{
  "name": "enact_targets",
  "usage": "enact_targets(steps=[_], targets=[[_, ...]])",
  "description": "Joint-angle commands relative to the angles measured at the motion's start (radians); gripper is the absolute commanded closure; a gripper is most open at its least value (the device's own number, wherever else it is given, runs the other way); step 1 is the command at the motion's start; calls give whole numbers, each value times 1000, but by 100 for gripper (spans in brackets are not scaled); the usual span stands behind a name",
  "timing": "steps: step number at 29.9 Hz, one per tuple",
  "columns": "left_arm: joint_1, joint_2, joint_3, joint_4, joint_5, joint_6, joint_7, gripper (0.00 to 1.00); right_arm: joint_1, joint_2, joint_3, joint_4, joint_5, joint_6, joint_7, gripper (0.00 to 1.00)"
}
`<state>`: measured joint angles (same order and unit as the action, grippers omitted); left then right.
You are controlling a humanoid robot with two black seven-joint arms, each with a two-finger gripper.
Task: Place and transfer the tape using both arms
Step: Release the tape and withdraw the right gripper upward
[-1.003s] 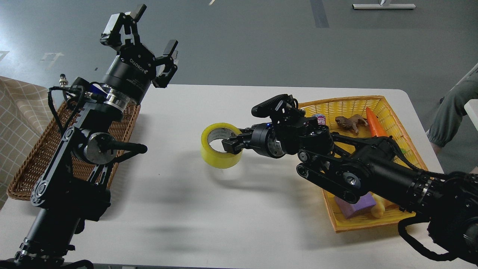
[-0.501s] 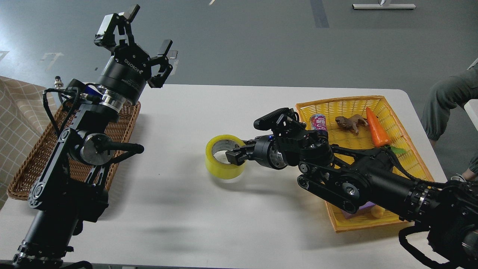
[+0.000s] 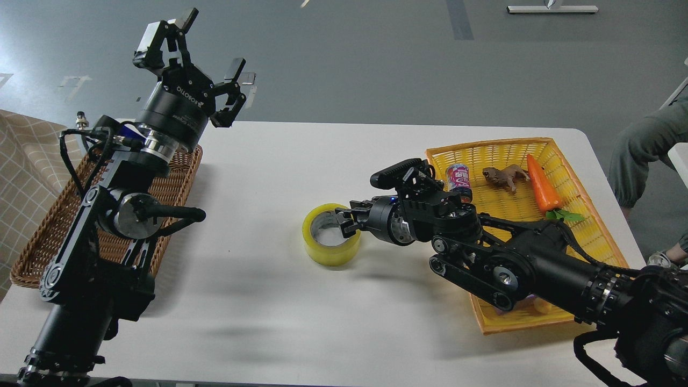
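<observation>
The tape [image 3: 329,248], a yellow roll with a grey-white core, lies flat on the white table [image 3: 269,312] near its middle. My right gripper [image 3: 346,221] comes in from the right, low over the table. It is shut on the roll's right wall, with one finger inside the ring and one outside. My left gripper [image 3: 209,45] is open and empty, pointing up. It is held high over the table's back left corner, far from the tape.
A brown wicker basket [image 3: 37,236] lies at the left under my left arm. A yellow basket [image 3: 484,148] at the right holds a can [image 3: 457,174], a toy animal [image 3: 505,176] and a carrot [image 3: 540,185]. A person's leg [image 3: 639,156] is at the right edge.
My right gripper has lowered the tape from a tilted, raised hold to flat on the table and drawn it slightly right. My left gripper has drifted a little to the left.
</observation>
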<state>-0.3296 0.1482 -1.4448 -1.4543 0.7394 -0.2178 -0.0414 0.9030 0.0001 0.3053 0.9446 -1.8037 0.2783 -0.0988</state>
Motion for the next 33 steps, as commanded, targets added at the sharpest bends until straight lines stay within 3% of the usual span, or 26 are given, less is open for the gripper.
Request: enact_targets(steps=[1,2,3,6,12,18,21,25,30,33], targets=[[1,8,0,0,0,0,0,2,2,0,55,-9,0,-42,-2,39],[1,8,0,0,-2,0,0,2,4,0,76,-7,1,-57,-4,22],[1,8,0,2,-2,0,0,2,5,0,90,-7,1,-67,-4,14],[1,10,0,0,-2,0,-2,2,14,0,165,2,9,-105,-15,3],[1,10,0,0,-2,-2,-2,2,19,-2,391,89,18,-94,-24,0],[0,16,1,0,-2,-2,-2,2,-52,-169,509,261,24,-99,-25,0],[-2,10,3,2,-2,-2,-2,2,-120,-290,534,445,26,-134,-24,0],[-3,5,3,2,-2,-2,-3,2,-171,-276,642,485,35,-201,-27,0],[-9,-2,6,0,-2,-9,-17,2,-286,-265,822,549,277,-159,-24,0],[-9,-2,6,-20,-3,-15,-22,2,-358,-275,916,575,562,-119,-18,0]])
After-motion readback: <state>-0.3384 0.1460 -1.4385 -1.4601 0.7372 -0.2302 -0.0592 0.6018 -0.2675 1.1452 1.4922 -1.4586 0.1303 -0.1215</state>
